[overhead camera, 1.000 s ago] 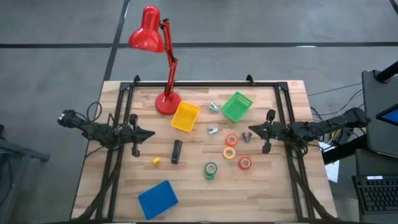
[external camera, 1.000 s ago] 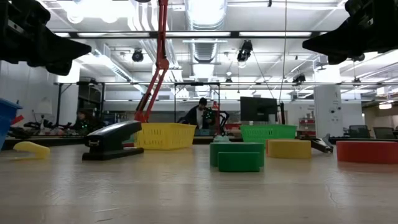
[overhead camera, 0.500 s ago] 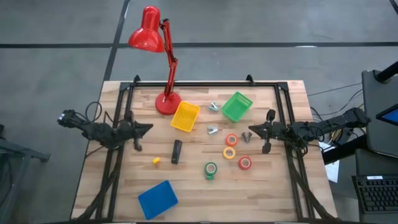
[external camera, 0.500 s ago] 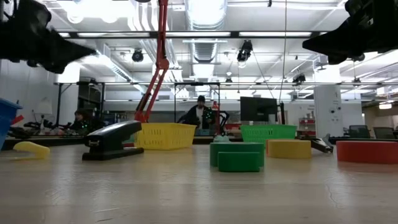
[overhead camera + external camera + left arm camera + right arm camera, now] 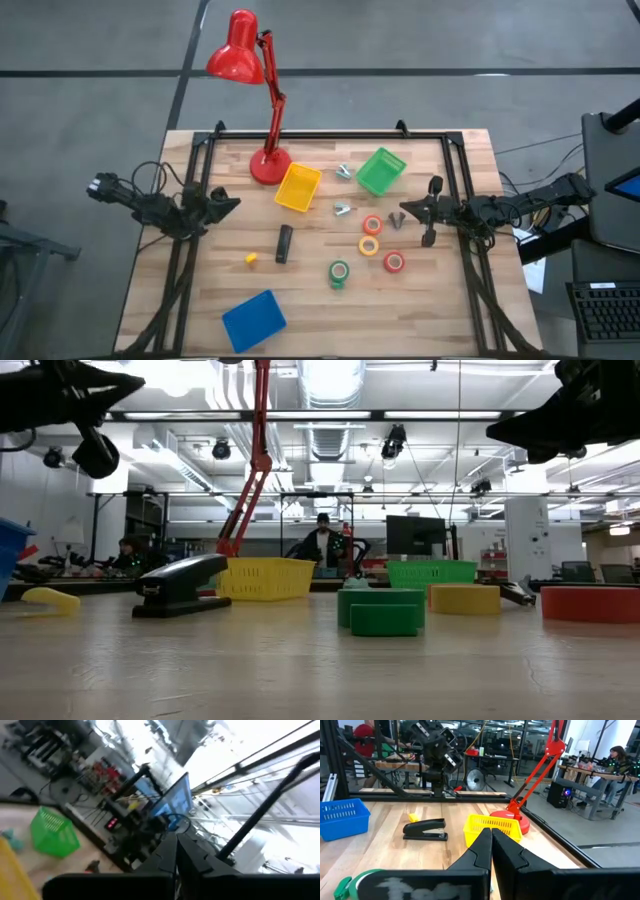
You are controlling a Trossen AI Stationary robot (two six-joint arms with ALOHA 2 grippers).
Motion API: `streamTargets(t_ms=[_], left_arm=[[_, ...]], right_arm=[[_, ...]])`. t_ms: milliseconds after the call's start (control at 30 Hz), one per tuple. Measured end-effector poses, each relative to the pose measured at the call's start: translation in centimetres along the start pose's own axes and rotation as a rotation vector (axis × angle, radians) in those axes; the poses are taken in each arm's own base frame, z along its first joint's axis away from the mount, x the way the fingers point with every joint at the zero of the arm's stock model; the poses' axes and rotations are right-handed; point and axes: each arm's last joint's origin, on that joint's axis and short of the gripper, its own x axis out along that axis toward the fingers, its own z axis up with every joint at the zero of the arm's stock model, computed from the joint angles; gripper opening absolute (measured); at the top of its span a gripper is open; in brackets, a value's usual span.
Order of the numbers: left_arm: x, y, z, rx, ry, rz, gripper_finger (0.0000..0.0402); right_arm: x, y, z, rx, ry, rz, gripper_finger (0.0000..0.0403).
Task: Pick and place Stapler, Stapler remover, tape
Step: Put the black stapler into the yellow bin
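Observation:
The black stapler (image 5: 284, 243) lies flat on the table near its middle, also seen in the low view (image 5: 180, 585) and the right wrist view (image 5: 425, 829). To its right lie the orange (image 5: 373, 225), yellow (image 5: 369, 245), green (image 5: 339, 272) and red (image 5: 394, 262) tape rolls. Silvery staple removers (image 5: 342, 209) (image 5: 344, 171) lie near the bins. My left gripper (image 5: 232, 204) hangs shut in the air left of the stapler, pointing about level. My right gripper (image 5: 403, 213) hangs shut just right of the orange roll (image 5: 491, 832).
A yellow bin (image 5: 298, 187) and a green bin (image 5: 381, 170) stand at the far middle, a blue bin (image 5: 253, 320) at the near edge. The red lamp's base (image 5: 268, 165) sits far left. A tiny yellow block (image 5: 251, 259) lies left of the stapler.
My left gripper has risen and tipped its fingers upward. My right arm and the things on the table have stayed still.

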Motion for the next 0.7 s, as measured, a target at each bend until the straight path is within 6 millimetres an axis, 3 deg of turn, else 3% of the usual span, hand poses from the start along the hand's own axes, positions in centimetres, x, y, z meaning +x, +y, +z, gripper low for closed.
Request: streamTargets(t_ms=[167,500,700], left_arm=[[1.0,-0.5,-0.6,-0.011,0.102,0.034,0.0069],[4.2,-2.2,-1.6,0.146,0.353,0.37,0.0255],[6.0,-3.0,-2.2,0.192,0.411,0.527,0.0297]], right_arm=[[0.0,0.0,0.0,0.0,0.0,0.0,0.0008],[0.0,0.0,0.0,0.0,0.0,0.0,0.0008],[0.0,0.0,0.0,0.0,0.0,0.0,0.0008]])
